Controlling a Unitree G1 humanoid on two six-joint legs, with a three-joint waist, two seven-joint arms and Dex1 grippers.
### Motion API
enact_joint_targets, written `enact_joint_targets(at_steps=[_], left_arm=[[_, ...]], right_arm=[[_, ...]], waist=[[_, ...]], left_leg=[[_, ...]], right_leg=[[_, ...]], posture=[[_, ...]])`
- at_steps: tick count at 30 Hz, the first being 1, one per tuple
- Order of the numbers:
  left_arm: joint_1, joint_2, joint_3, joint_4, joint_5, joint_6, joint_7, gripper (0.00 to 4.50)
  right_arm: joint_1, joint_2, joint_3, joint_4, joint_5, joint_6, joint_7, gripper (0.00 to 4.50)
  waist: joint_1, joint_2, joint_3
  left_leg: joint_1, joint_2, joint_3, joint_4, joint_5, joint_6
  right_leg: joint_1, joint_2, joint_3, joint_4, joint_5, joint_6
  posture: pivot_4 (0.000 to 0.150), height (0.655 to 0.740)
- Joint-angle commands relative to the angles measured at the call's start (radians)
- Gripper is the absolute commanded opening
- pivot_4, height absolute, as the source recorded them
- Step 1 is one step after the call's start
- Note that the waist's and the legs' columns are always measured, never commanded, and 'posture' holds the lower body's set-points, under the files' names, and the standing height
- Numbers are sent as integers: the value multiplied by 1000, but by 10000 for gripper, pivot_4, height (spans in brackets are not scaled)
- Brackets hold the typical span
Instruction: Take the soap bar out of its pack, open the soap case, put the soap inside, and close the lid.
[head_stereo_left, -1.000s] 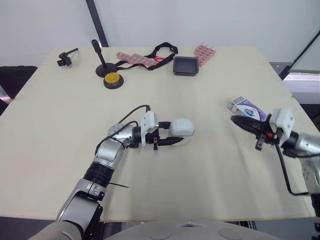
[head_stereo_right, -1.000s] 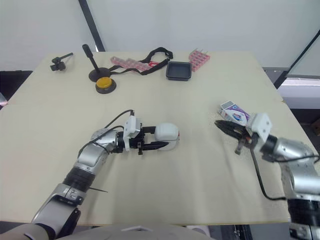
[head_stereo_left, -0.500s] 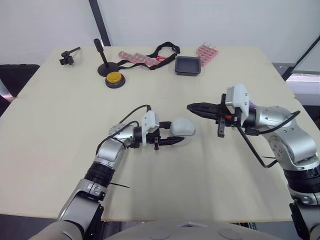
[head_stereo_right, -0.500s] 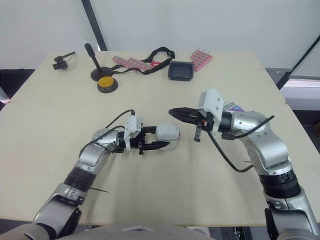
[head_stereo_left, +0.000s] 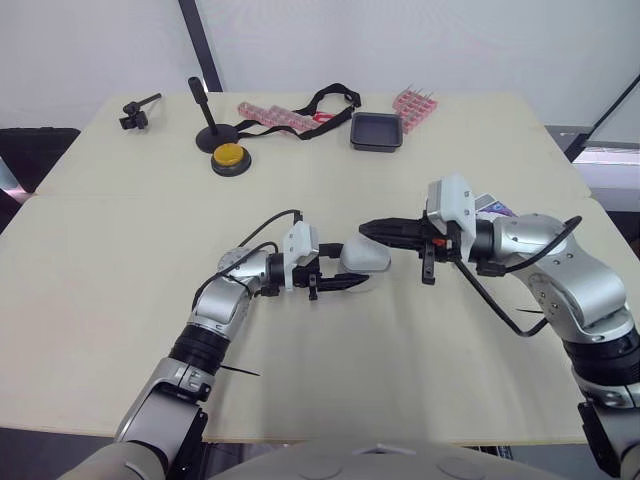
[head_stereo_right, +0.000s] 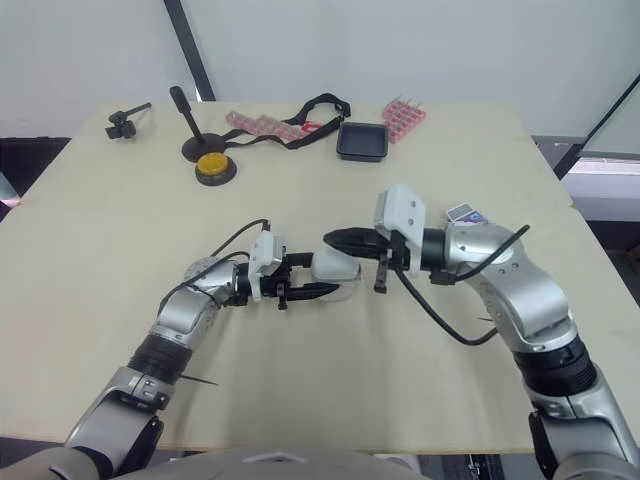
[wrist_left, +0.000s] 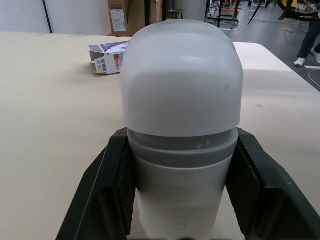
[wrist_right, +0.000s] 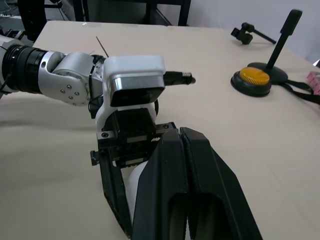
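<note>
The soap case (head_stereo_left: 362, 260), with a frosted white lid over a grey base, stands upright at the table's middle. My left gripper (head_stereo_left: 343, 281) is shut on it, with one black finger (wrist_left: 116, 192) on each side of the base. My right gripper (head_stereo_left: 367, 228) is shut with nothing visible between its fingers (wrist_right: 170, 165). Its tips sit just above the lid's far side, and I cannot tell whether they touch it. The soap pack (head_stereo_right: 462, 212), a small printed box, lies on the table behind my right arm, partly hidden.
Along the far edge stand a yellow button (head_stereo_left: 228, 158), a black stand (head_stereo_left: 205, 125), a black tray (head_stereo_left: 376, 131), two pink packs (head_stereo_left: 410, 103), a black strap (head_stereo_left: 320, 100) and a small clamp (head_stereo_left: 135, 113). The table's right edge runs past the pack.
My right arm has swung left from beside the soap pack to the table's middle, its shut tips now at the case's lid. The left gripper and case have stayed put.
</note>
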Motion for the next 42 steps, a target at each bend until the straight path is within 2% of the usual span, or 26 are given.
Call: enact_joint_targets(at_steps=[1, 42], left_arm=[[5, 11, 2, -14, 5, 7, 7, 19396], [4, 8, 0, -18, 13, 4, 25, 19396]], right_arm=[[8, -18, -11, -29, 4, -5, 8, 640], [11, -57, 123, 91, -111, -4, 52, 640]], waist=[[0, 0, 0], [-1, 0, 0]], left_leg=[[0, 0, 0, 0, 0, 0], [2, 0, 0, 0, 0, 0]], right_leg=[[0, 0, 0, 0, 0, 0], [2, 0, 0, 0, 0, 0]], posture=[[1500, 7291], [1500, 7291]])
